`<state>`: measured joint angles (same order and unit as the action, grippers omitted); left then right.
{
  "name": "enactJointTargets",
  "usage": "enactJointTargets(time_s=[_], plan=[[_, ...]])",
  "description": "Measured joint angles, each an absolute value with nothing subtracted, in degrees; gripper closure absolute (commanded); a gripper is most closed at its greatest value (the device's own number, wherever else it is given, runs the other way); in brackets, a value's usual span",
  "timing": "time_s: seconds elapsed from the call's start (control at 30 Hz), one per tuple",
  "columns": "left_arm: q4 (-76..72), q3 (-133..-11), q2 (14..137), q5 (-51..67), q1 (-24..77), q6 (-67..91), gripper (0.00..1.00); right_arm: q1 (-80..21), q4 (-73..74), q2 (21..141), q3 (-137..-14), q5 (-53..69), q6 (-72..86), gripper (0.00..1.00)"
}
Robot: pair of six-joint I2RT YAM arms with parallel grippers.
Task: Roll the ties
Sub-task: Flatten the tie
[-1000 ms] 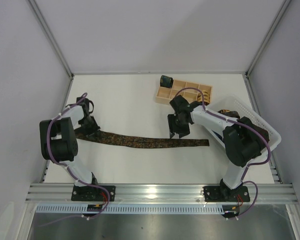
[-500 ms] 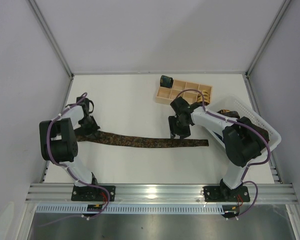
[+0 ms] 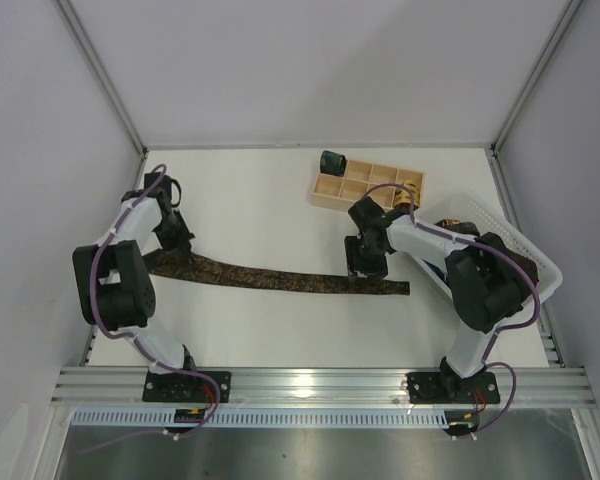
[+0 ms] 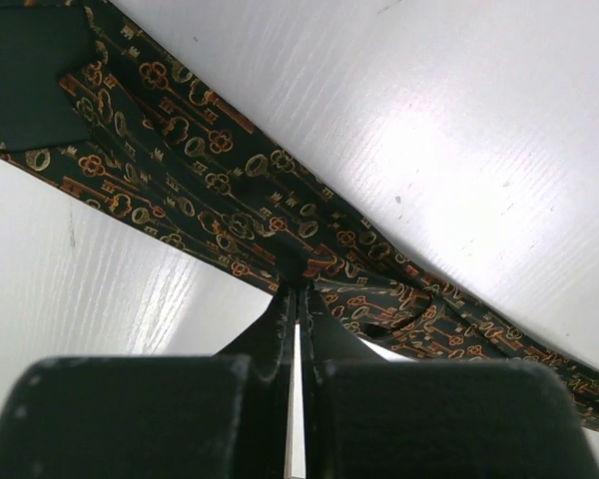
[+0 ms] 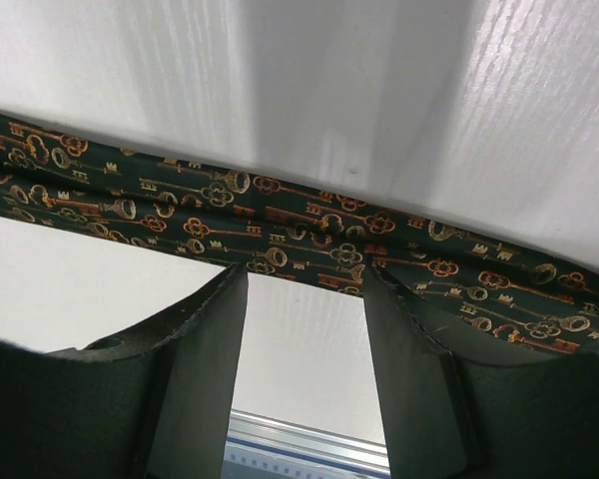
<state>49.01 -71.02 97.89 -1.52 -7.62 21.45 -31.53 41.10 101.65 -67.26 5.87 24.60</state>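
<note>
Across the middle of the white table (image 3: 250,200), a dark necktie (image 3: 280,279) printed with small gold and red keys lies stretched out flat. Its wide end points toward 9 o'clock and its narrow end toward 3 o'clock. My left pincer (image 4: 298,289) is clenched on the necktie's edge near the wide end, and the fabric puckers at my fingertips. My right pincer (image 5: 304,284) is released, its fingers spread apart just over the narrow stretch. Toward 1 o'clock sits a pale wooden compartment tray (image 3: 352,190). A tan-gold rolled tie (image 3: 411,189) fills its 3 o'clock end. A dark green rolled tie (image 3: 331,160) rests at its 10 o'clock corner, though I cannot tell whether it is inside a compartment. A white mesh basket (image 3: 536,258) stands at 3 o'clock, partly behind my right arm.
</note>
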Motion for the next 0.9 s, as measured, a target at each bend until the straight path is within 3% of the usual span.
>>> enactJointTargets(time_s=[0.37,0.9], plan=[[47.9,-70.4,101.2,-1.1,-7.5,21.0,0.99,-31.1,41.4,100.7,-65.6,4.8,24.8,0.44],[47.1,-69.0,102.4,-1.6,-7.5,19.8,0.99,-36.0,40.2,102.2,-64.3,-3.7,28.3,0.71]])
